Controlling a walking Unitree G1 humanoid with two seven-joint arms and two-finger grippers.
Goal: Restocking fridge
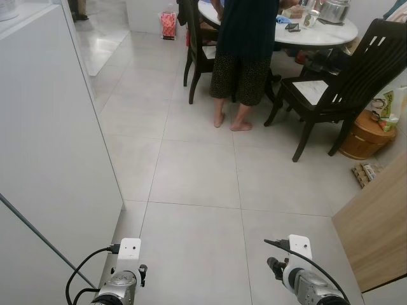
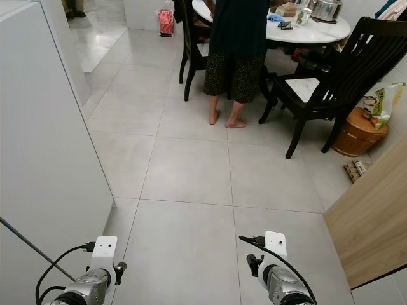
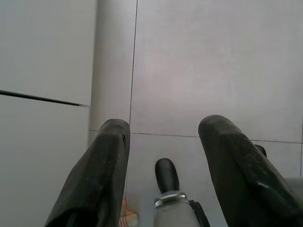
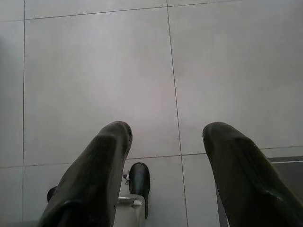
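Both arms hang low over the grey tiled floor (image 1: 191, 171). The left tool (image 3: 163, 142) has its fingers spread wide and holds nothing; the right tool (image 4: 165, 142) is likewise wide and empty. The white fridge (image 1: 44, 146) stands close at the near left. At the far side a barefoot person (image 1: 241, 57) stands by a round white table (image 1: 331, 32) with dark chairs (image 1: 343, 82).

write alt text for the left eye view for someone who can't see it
A person stands barefoot on a grey tiled floor at a round white dining table with dark wooden chairs. A tall white cabinet wall fills the robot's left, a light wooden panel its right, and both silver arms hang low.
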